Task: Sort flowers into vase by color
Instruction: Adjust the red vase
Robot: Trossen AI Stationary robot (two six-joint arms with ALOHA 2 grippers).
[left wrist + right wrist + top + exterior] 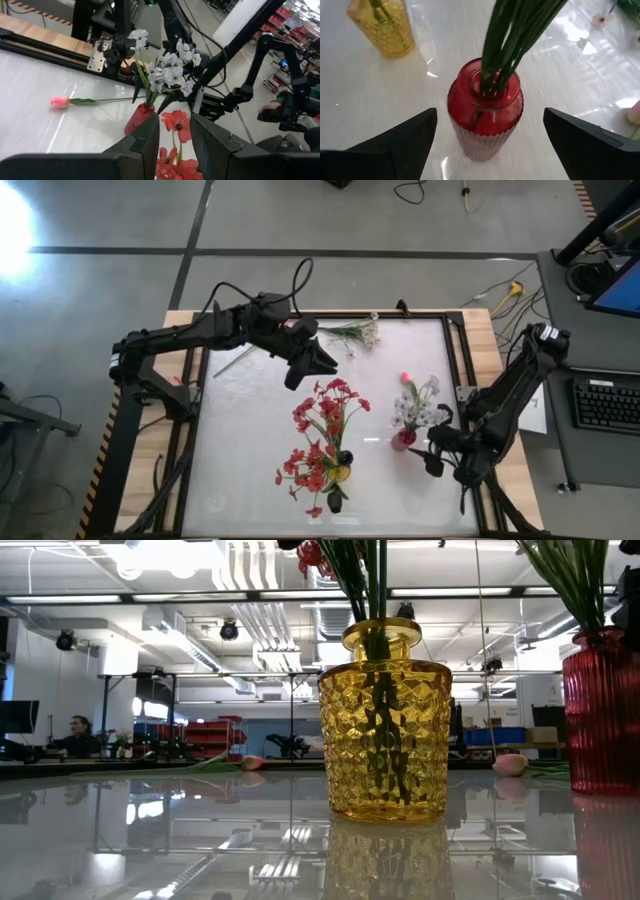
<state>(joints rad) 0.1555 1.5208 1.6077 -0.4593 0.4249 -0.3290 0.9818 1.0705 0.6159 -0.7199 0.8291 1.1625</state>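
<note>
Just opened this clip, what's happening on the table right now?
Two arms are sorting artificial flowers. The yellow glass vase holds red blossoms, the red ribbed vase white sprays. The left gripper hangs empty and open over the red blossoms. The right gripper is open beside the red vase. A pink bud and white sprigs lie loose.

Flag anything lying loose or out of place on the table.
A pink bud lies flat on the table near the red vase, not in a vase. A white spray also lies loose at the far edge. Both vases stand upright.
</note>
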